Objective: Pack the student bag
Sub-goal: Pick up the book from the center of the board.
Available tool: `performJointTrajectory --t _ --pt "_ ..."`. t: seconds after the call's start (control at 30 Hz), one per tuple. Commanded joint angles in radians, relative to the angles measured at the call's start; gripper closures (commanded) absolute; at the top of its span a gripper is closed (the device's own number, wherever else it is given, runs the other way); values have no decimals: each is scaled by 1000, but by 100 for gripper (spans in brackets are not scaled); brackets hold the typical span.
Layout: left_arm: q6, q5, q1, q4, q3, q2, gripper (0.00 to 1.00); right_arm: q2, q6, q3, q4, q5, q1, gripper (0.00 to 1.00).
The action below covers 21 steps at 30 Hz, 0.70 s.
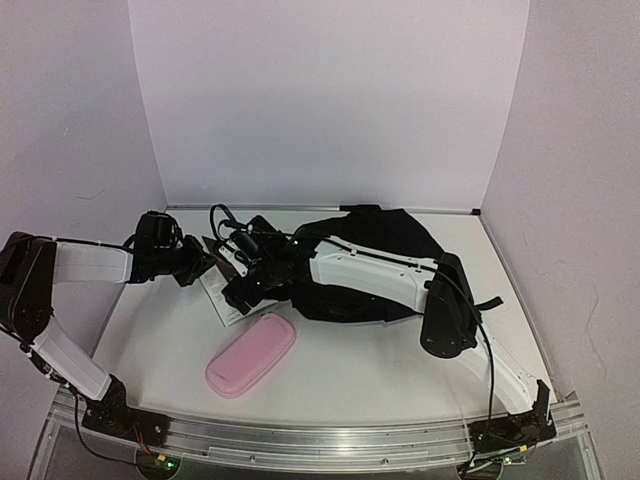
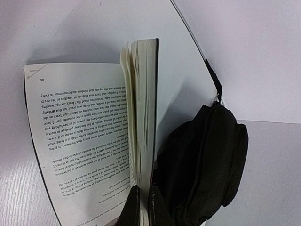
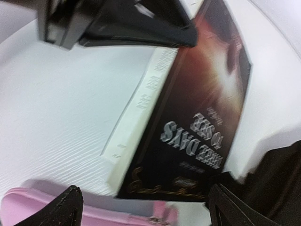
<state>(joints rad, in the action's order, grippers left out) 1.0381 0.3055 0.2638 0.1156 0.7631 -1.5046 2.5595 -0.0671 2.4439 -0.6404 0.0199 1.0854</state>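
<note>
Describer: Pale walls point(image 1: 330, 100) close in a white worktop point(image 1: 380, 370) on three sides. The student bag point(image 1: 388, 236), a soft black backpack, lies slumped at centre right of the overhead view, toward the back wall.

Reader: What is next to it?

Describer: Just left of the bag, a paperback book point(image 2: 80, 141) is held partly open. In the left wrist view a printed page fills the left half, the block of pages fans up the middle, and the bag bulges at lower right, close beside the book. In the right wrist view the dark cover, lettered "Three Days to See", appears upside down and blurred.

Reader: What holds the book?

Describer: The left fingers point(image 2: 131, 209) are clamped on its edge at the bottom centre of the left wrist view, one on each side of the pages. The left arm point(image 1: 90, 262) reaches in from the left edge of the overhead view.

Reader: And the other arm?

Describer: The right arm point(image 1: 370, 270) stretches across the front of the bag from the lower right. The right fingers point(image 3: 68, 207) are spread wide apart and hold nothing. Their tips show near the lower corners of the right wrist view, with the book beyond them.

Reader: Anything else?

Describer: A pink oblong pencil case point(image 1: 252, 353) lies flat at lower centre left of the overhead view, in front of the book and apart from the bag. Whether the book touches it cannot be told.
</note>
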Motion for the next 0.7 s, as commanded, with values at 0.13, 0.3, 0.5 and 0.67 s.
performJointTrajectory --t 0.13,0.3,0.5,0.67 --pt "46 43 3 106 44 6 100 4 -151 -8 130 -264 39 14" --pt "50 38 3 101 45 5 100 -11 -155 -48 132 -197 41 14" --pt "51 42 4 110 39 8 100 -5 -167 -54 133 -192 41 46" --pt "49 39 4 102 40 11 100 -16 -174 -56 134 -208 42 74"
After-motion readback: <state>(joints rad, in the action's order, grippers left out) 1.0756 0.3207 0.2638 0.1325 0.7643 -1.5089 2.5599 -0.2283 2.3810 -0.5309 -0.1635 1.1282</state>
